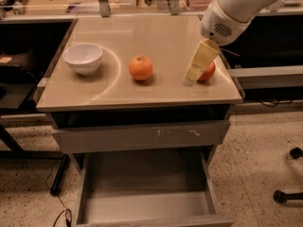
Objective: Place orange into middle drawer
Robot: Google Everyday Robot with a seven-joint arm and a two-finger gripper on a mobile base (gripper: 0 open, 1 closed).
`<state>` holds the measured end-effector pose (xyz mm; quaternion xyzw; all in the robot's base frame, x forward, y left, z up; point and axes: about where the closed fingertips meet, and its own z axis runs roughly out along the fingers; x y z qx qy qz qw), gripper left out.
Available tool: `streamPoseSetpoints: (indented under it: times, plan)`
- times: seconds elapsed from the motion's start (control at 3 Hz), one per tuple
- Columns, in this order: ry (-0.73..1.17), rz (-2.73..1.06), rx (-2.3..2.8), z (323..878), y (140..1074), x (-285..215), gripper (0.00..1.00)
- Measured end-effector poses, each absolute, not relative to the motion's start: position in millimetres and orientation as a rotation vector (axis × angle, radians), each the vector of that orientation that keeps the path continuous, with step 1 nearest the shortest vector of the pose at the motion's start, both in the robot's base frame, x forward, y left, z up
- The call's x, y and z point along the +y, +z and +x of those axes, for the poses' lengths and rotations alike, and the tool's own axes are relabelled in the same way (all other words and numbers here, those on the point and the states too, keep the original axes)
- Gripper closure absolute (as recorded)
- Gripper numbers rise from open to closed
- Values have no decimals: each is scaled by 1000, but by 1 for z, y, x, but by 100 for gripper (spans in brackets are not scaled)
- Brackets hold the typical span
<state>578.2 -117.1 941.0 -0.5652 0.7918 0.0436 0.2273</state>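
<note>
The orange (pixel 140 67) sits on the beige tabletop (pixel 142 46), near the middle. The red apple (pixel 208 72) lies to its right, partly hidden by my gripper (pixel 190 81). The gripper hangs from the white arm (pixel 232 11) at the upper right, its pale yellow fingers pointing down-left well above the tabletop, to the right of the orange and apart from it. Below the tabletop the middle drawer (pixel 147 197) is pulled out, with a bare flat grey floor.
A white bowl (pixel 83 57) stands at the left of the tabletop. A shut drawer front with pale scratches (pixel 142 135) lies above the open drawer. Dark benches flank the table. Chair casters (pixel 289 174) sit on the speckled floor at right.
</note>
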Motion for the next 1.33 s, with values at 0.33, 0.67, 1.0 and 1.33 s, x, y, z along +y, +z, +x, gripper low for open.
streamPoseSetpoints:
  times: [0.33,0.67,1.0,1.33]
  plan:
    - [142,-1566,2147,582,933,-106,0]
    - [221,-1624,2058,589,920,-63,0]
    - [290,-1685,1978,595,915,-26,0]
    - [324,-1739,1919,599,915,3,0]
